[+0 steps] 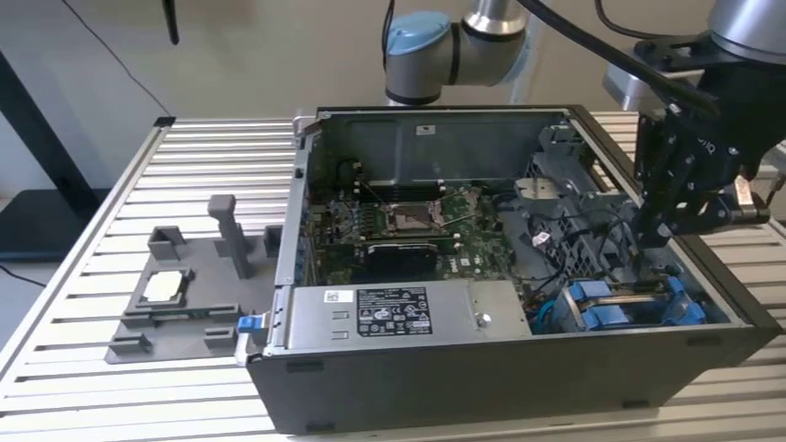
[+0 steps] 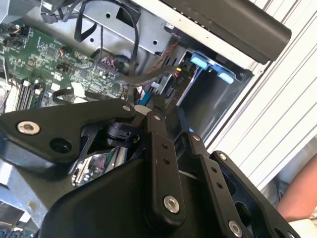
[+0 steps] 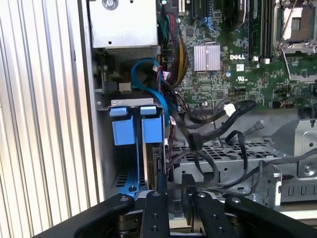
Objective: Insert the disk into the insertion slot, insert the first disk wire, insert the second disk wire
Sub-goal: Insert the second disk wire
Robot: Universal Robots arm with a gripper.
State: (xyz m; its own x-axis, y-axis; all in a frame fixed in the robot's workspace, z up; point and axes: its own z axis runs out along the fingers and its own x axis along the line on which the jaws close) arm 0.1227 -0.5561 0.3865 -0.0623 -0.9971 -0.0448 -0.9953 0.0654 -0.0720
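An open computer case is laid on the slatted metal desk. The gripper is held over the case at the exterior view's right, above the corner where the insertion slot is mounted. In this view the slot is identified by its bright blue tabs. It is located just beside the silver power-supply box, on that box's side towards the exterior view's right. The processor socket is located on the motherboard, well apart from the gripper. A grey fixture is placed on the desk outside the case, at the exterior view's left.

In the first wrist view the disk is seen edge-on and seated inside the insertion slot. Its blue carrier frame is positioned at the mouth of the slot, and a second blue tab is fitted alongside it. The gripper is held near the exposed edge of the disk; contact cannot be confirmed. The jaws are partly open.

A bundle of black cables is draped between the motherboard and the gripper. A blue cable is looped beside the slot.

In the second wrist view the gripper is positioned between the motherboard and the insertion slot.
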